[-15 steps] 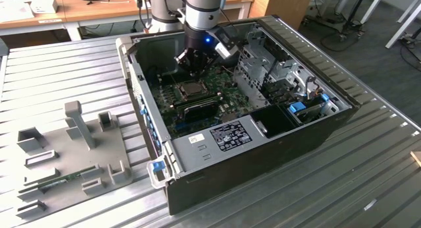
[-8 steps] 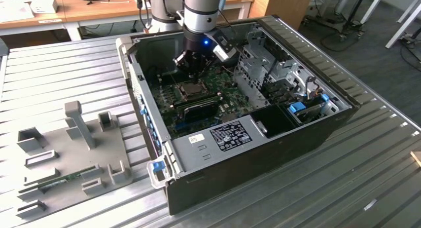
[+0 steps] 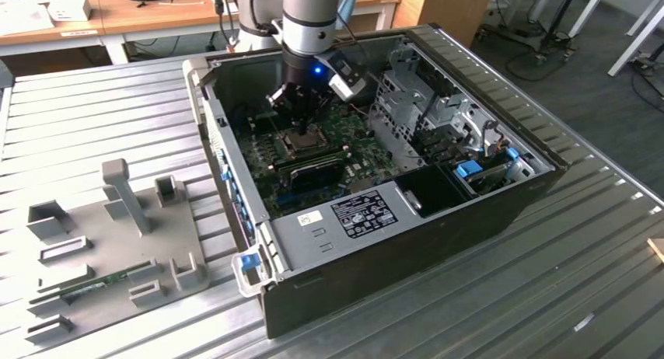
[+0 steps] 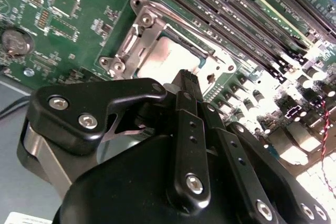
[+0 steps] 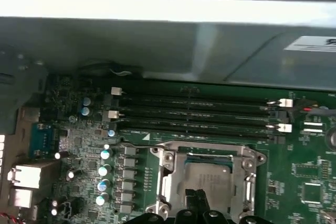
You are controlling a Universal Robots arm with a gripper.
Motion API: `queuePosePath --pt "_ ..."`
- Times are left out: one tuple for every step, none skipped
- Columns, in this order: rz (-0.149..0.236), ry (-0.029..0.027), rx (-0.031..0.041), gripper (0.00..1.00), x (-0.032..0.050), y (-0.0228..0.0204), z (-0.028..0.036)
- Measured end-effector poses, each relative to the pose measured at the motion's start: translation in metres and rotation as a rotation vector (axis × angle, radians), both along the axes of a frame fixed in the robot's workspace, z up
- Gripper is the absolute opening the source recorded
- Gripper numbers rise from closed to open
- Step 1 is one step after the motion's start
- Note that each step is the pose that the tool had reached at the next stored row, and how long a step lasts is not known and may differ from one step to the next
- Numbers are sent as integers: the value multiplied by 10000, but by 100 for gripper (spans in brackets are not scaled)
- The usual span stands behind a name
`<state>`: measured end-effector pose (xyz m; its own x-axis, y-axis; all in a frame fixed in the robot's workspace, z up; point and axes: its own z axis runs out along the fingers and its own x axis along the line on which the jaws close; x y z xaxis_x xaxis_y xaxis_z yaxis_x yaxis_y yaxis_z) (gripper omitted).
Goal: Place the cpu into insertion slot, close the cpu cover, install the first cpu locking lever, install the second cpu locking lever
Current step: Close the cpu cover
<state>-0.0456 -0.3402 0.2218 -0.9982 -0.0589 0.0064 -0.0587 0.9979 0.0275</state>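
My gripper (image 3: 301, 128) reaches down into the open computer case, directly above the insertion slot (image 3: 302, 144) on the green board. In both wrist views the pale cpu (image 5: 210, 176) (image 4: 167, 59) lies flat in the slot. The silvery cpu cover (image 5: 167, 182) (image 4: 131, 43) lies down around it, and the chip shows through its window. The gripper (image 5: 197, 196) (image 4: 188, 77) has its dark fingers shut together with nothing between them. Their tips sit at the chip's edge, touching it or just above it. The locking levers cannot be made out clearly.
Long black memory slots (image 5: 194, 116) run beside the socket. Case walls (image 3: 213, 102), a drive cage (image 3: 415, 95) and a black shroud (image 3: 431, 189) hem the board in. A grey fixture plate (image 3: 104, 250) with upright holders lies on the slatted table at the exterior view's left.
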Motion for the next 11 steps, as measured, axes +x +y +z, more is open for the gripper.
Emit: queuePosePath --pt "-2 -1 -1 10 -6 0 -1" --pt "-3 -2 -1 10 -6 0 -1" --pt "-2 -2 -1 10 -6 0 -1" --pt "-2 -2 0 10 -6 0 -1" --pt "-2 -1 -1 10 -6 0 -1" --pt "-2 -3 1 10 -7 0 -3" --pt "-4 -21 4 10 -10 1 -11" --pt "-4 -57 2 10 -17 1 -19" --pt "-6 -94 1 10 -23 0 -28" --pt "-9 -125 1 10 -26 1 -37" --pt "-21 -139 1 10 -28 1 -43"
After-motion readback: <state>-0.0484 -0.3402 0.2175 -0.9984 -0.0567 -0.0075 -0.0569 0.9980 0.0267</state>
